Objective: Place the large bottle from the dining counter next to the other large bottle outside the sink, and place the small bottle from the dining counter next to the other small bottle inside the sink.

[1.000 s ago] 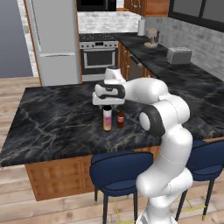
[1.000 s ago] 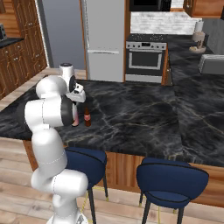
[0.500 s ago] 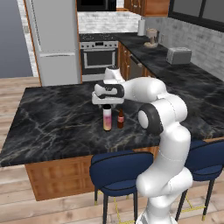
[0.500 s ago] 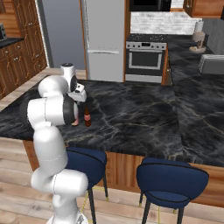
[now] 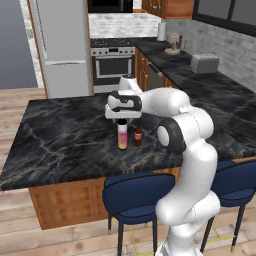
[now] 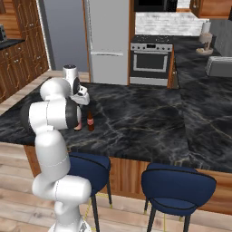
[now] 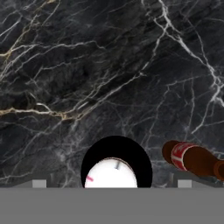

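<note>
– What stands behind the black marble counter [image 5: 60, 130]?

– A steel fridge [image 5: 60, 45] at eleven o'clock and an oven [image 5: 114, 65] at twelve o'clock.

– And at one o'clock?

– A toaster [image 5: 204, 63] and a paper towel roll [image 5: 161, 31] on the far worktop. Two blue stools [image 6: 179, 186] stand at six o'clock.

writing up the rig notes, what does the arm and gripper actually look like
The arm is glossy white, built of rounded, bulbous segments with dark grey to black discs at the joints. The hand is a white block with a black band near the wrist, ending in the gripper, whose two small dark fingers are mostly hidden. No cables, labels or markings can be made out.
</note>
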